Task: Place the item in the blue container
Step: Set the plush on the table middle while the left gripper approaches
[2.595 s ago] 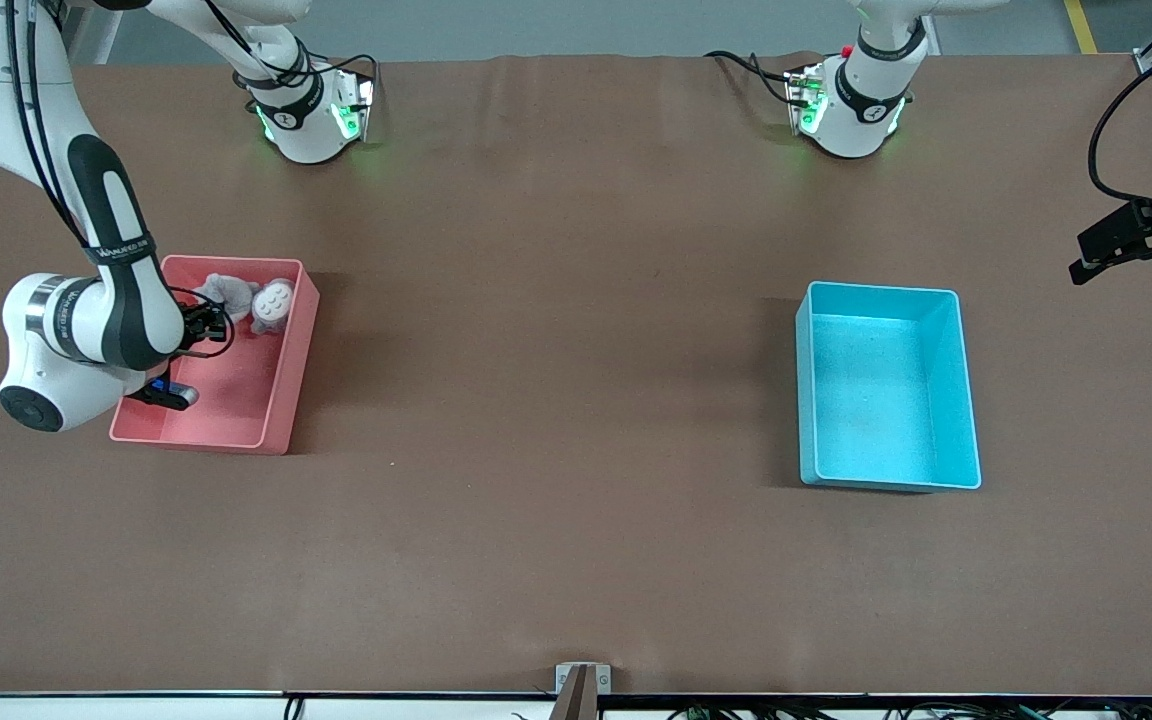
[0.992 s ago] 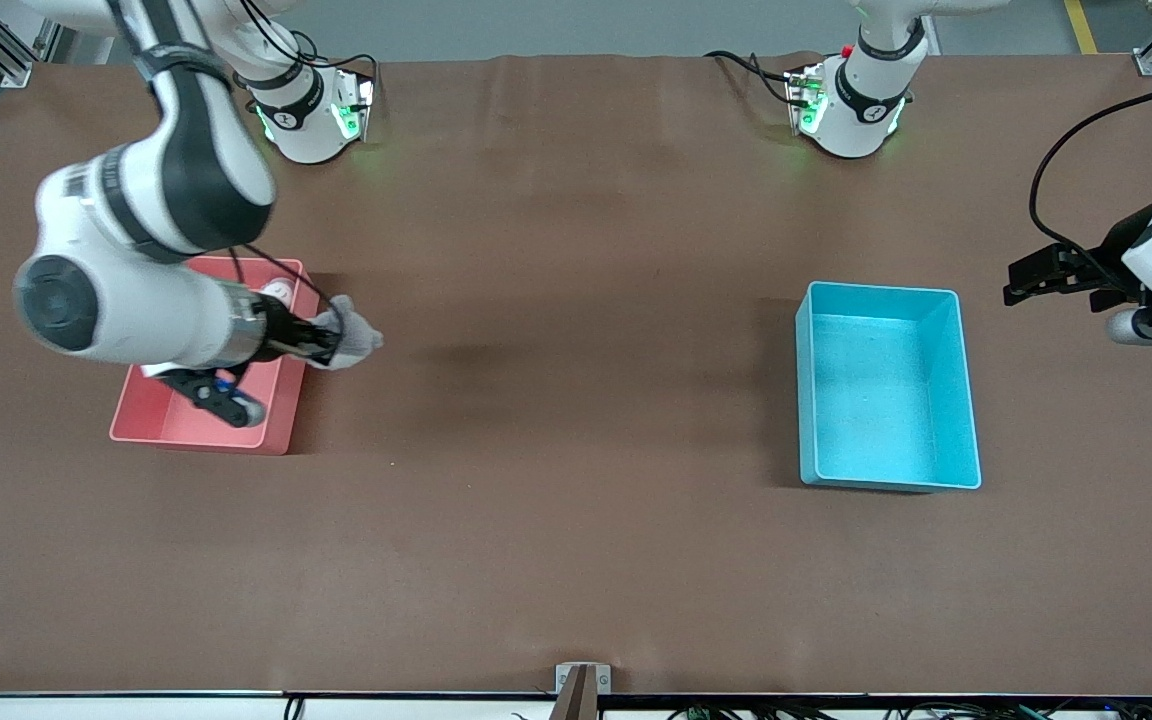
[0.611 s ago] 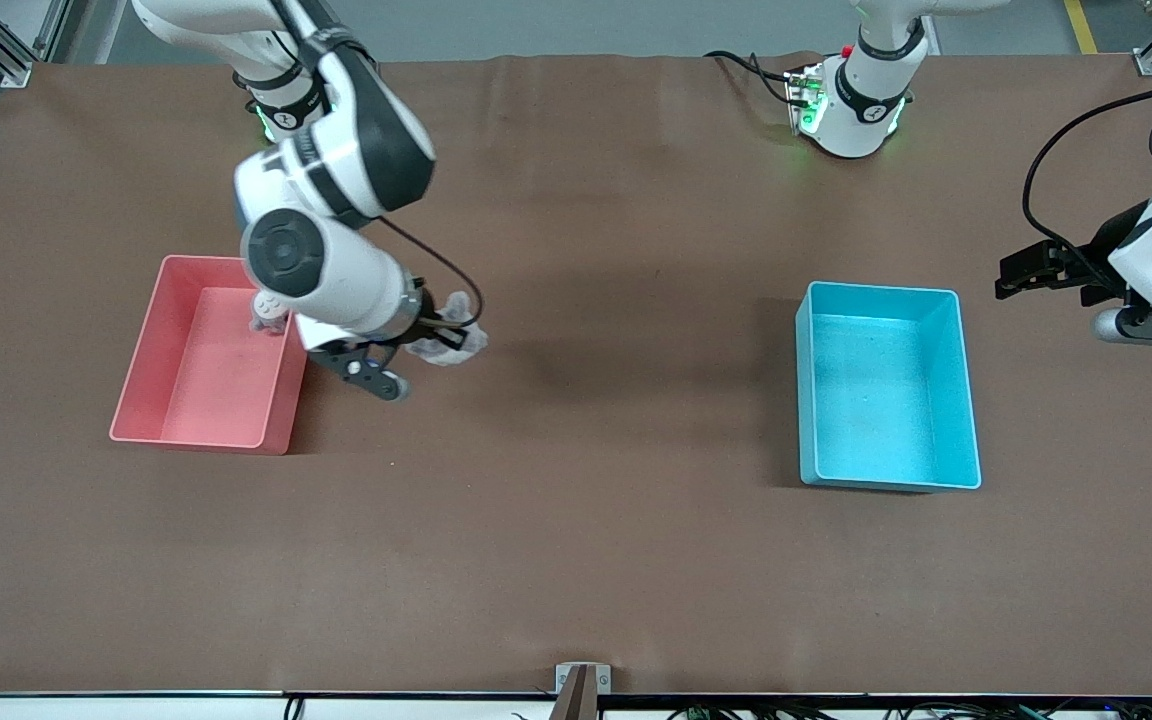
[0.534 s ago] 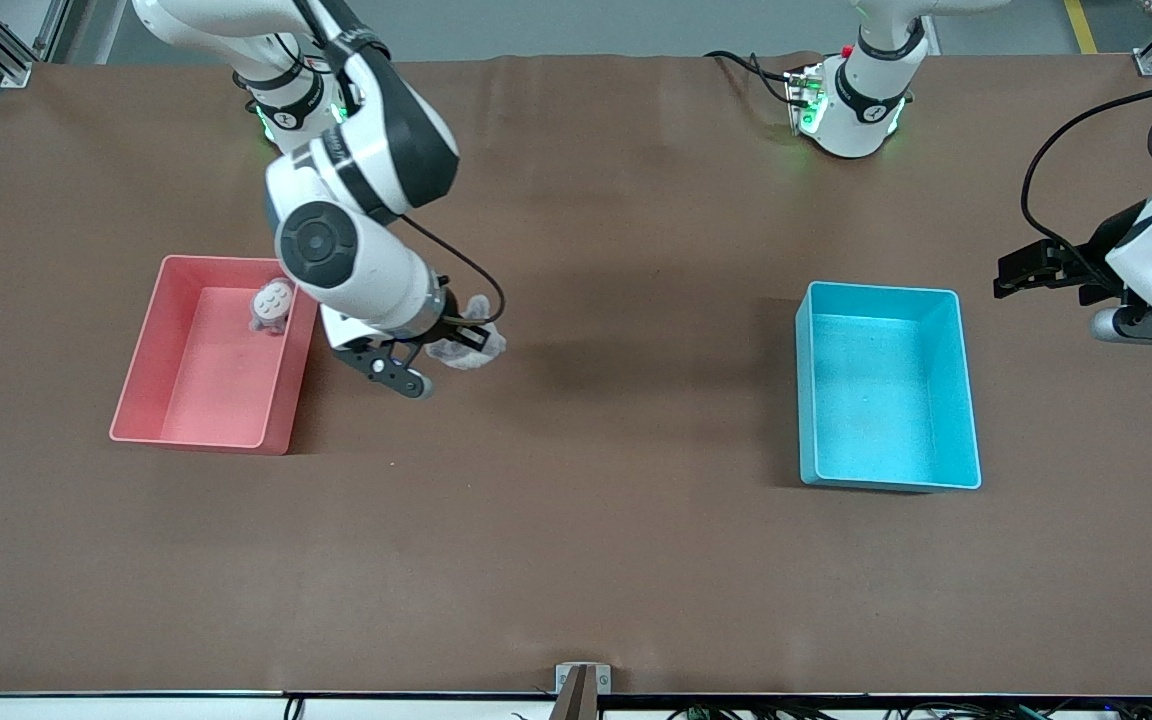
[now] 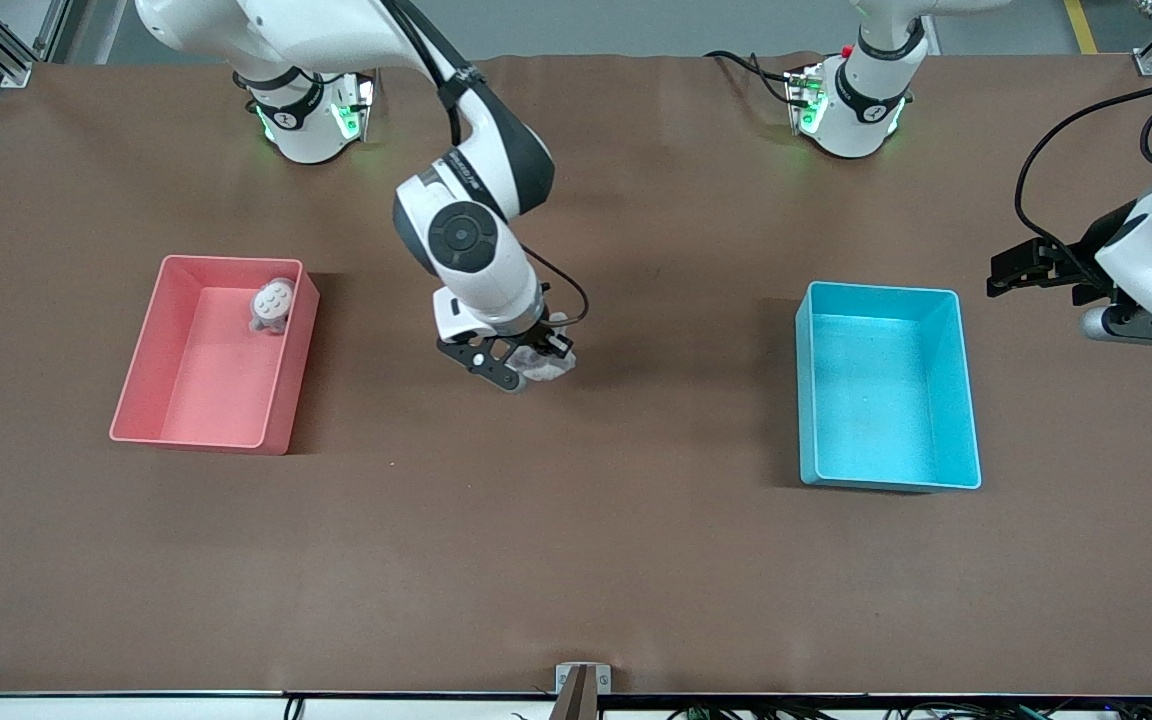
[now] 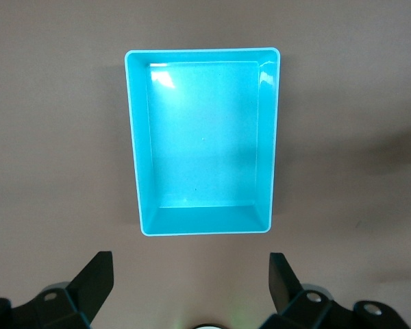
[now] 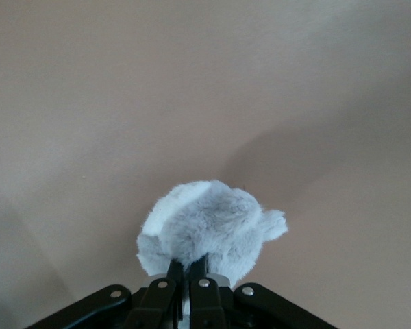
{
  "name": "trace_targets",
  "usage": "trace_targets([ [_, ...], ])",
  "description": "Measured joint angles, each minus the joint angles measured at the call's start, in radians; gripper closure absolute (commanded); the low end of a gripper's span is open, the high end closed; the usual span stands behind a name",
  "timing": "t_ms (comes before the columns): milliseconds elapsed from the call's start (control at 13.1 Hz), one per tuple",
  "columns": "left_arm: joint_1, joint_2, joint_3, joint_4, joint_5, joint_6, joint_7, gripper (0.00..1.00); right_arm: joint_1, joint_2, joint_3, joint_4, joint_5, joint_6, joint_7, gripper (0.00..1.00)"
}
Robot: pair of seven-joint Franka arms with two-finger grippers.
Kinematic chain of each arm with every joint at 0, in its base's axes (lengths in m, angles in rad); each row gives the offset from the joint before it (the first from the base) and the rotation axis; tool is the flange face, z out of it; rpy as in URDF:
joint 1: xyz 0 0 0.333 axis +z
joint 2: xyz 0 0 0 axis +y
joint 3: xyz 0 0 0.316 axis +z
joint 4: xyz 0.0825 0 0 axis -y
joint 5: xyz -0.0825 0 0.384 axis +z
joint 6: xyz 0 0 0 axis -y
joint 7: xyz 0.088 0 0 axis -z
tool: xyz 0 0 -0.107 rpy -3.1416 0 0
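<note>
Our right gripper (image 5: 536, 358) pinches the grey plush item (image 5: 548, 362) high over the worktop (image 5: 576, 560), so it clears the blue container (image 5: 886, 385) walls. Our left gripper (image 5: 1011, 272) waits spread beside that container.

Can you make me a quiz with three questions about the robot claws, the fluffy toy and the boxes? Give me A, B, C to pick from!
1. Where is the grey fluffy toy?
A. in the blue container
B. in the right claw, over the bare table
C. in the pink bin

2. How many toys lie in the pink bin?
A. one
B. three
C. none

3. How is the left claw?
A. shut on a toy
B. open, holding nothing
C. inside the pink bin

Answers:
1 B, the right claw pinches it between the two bins.
2 A, one small grey toy sits in a corner.
3 B, its fingers stand wide apart near the empty blue container.
</note>
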Motion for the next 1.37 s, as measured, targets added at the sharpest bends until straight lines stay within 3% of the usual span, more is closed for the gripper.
trace_targets([
  [229, 0.000, 0.000, -0.006, 0.000, 0.000, -0.001, 0.000, 0.00, 0.029, 0.043, -0.001, 0.000, -0.082, 0.042, 0.013, 0.84],
  [458, 0.000, 0.000, -0.013, 0.000, 0.000, -0.006, -0.001, 0.00, 0.040, 0.071, -0.001, 0.000, -0.106, 0.106, 0.015, 0.81],
  [534, 0.000, 0.000, -0.013, 0.000, 0.000, -0.007, -0.001, 0.00, 0.047, 0.082, -0.001, 0.000, -0.107, 0.118, 0.015, 0.60],
  [611, 0.000, 0.000, -0.013, 0.000, 0.000, -0.007, -0.001, 0.00, 0.055, 0.091, -0.001, 0.000, -0.107, 0.125, 0.015, 0.12],
  [687, 0.000, 0.000, -0.013, 0.000, 0.000, -0.007, -0.001, 0.00, 0.060, 0.098, -0.001, 0.000, -0.107, 0.130, 0.015, 0.00],
  [1069, 0.000, 0.000, -0.042, 0.000, 0.000, -0.009, -0.033, 0.00, 0.049, 0.099, -0.022, 0.018, -0.107, 0.120, 0.016, 0.00],
  [1374, -0.002, 0.000, -0.110, 0.000, -0.001, -0.009, -0.142, 0.00, -0.022, 0.024, -0.032, 0.046, -0.107, -0.021, 0.000, 0.00],
])
